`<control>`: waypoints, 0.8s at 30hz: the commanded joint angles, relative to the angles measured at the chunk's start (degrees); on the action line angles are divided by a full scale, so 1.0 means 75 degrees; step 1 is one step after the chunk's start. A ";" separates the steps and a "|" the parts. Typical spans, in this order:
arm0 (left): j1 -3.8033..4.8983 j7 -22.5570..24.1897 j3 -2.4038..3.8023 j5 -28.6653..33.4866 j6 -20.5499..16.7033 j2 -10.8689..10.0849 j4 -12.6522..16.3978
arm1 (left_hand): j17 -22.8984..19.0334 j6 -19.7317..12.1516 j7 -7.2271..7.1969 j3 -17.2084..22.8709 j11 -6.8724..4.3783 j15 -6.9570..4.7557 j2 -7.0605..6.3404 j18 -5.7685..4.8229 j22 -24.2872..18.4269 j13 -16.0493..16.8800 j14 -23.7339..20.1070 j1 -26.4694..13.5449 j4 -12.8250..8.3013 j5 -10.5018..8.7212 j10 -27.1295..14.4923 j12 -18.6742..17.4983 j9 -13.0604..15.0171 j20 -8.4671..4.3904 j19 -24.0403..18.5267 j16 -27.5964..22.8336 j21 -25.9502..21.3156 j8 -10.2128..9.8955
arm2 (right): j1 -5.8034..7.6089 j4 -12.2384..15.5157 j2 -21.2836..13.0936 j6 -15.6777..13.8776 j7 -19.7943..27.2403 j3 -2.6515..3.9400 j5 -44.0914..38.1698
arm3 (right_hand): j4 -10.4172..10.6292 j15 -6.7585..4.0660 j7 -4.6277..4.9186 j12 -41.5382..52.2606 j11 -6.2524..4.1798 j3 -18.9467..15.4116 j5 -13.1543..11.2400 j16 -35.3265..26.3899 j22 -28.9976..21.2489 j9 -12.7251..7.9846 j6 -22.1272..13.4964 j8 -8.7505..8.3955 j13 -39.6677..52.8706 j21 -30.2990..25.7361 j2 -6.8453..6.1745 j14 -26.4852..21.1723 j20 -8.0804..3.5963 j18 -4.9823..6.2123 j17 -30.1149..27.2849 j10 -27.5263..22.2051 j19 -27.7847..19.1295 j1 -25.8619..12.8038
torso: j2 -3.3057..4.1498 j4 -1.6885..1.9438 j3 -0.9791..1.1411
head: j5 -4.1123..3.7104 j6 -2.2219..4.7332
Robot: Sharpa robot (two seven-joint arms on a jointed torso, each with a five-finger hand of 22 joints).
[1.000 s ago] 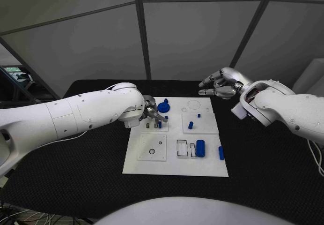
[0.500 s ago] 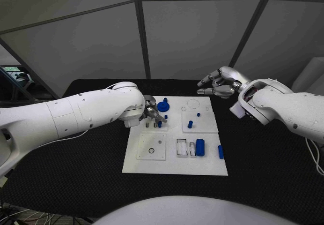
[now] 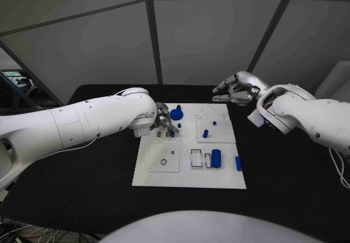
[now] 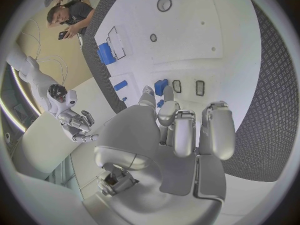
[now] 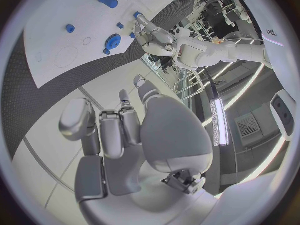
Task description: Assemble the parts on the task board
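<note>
Dim, even light, the white task board bright on black; wrist views bend strongly at their rims.

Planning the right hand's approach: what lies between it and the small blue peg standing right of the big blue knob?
In the head view, between the right hand and the peg: black table, then bare white board with a faint ring.

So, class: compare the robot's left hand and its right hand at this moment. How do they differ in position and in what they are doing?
The left hand is low over the task board, its fingertips down among the small blue parts near the blue round part; the right hand is raised beyond the board's far edge, above the black table. The left hand's fingers reach toward parts; the right hand's fingers are curled in on nothing. Both are silver, on white arms.
</note>
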 commanded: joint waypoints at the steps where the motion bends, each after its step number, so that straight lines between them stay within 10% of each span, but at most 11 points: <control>1: 0.0014 -0.0056 0.0002 -0.0042 0.0165 0.0010 0.0004 | 0.1233 -0.0009 -0.0067 0.0042 -0.0029 -0.0063 0.0011 -0.0062 0.0012 0.0006 0.0559 0.0079 -0.0020 -0.0015 0.0006 0.0050 0.0020 -0.0047 0.0085 -0.0048 0.0030 0.0054 | 0.0015 -0.0001 0.0014 0.0077 0.0004 0.0006 -0.0022 | 0.0001 -0.0032 0.0018 -0.0028 -0.0055 -0.0042 0.0029 -0.0044 -0.0008 -0.0011 -0.0026 0.0014 0.0331 -0.0040 0.0018 0.0461 0.0015 0.0158 0.0737 0.0023 -0.0056 -0.0083 | -0.0001 0.0001 0.0003 | 0.0003 -0.0002; 16: 0.0013 -0.0047 0.0002 -0.0032 0.0224 0.0024 0.0005 | 0.1238 -0.0086 -0.0167 0.0646 -0.0123 -0.0133 0.0262 -0.0057 0.0010 0.0022 0.0561 0.0558 -0.0331 -0.0009 0.0009 0.0026 0.0138 -0.0100 0.0074 -0.0057 0.0022 0.0051 | 0.0015 -0.0025 0.0069 0.0110 0.0019 0.0006 -0.0023 | 0.0004 -0.0033 0.0018 -0.0025 -0.0056 -0.0047 0.0039 -0.0043 -0.0011 -0.0014 -0.0030 0.0014 0.0336 -0.0044 0.0028 0.0462 0.0014 0.0158 0.0741 0.0026 -0.0054 -0.0089 | 0.0000 -0.0001 0.0002 | 0.0003 -0.0034; 24: 0.0012 -0.0016 0.0002 0.0115 0.0275 0.0002 0.0002 | 0.1250 -0.0206 -0.0150 0.1991 -0.0140 -0.0133 0.0348 -0.0056 0.0025 -0.0038 0.0566 0.0831 -0.0718 0.0117 -0.0057 -0.0118 0.0159 -0.0130 0.0065 -0.0069 0.0018 -0.0162 | 0.0015 -0.0043 0.0083 0.0134 0.0023 0.0006 -0.0023 | 0.0004 -0.0033 0.0018 -0.0025 -0.0056 -0.0047 0.0039 -0.0043 -0.0011 -0.0014 -0.0030 0.0014 0.0336 -0.0044 0.0028 0.0462 0.0014 0.0158 0.0741 0.0026 -0.0054 -0.0089 | -0.0002 0.0007 0.0003 | 0.0012 -0.0050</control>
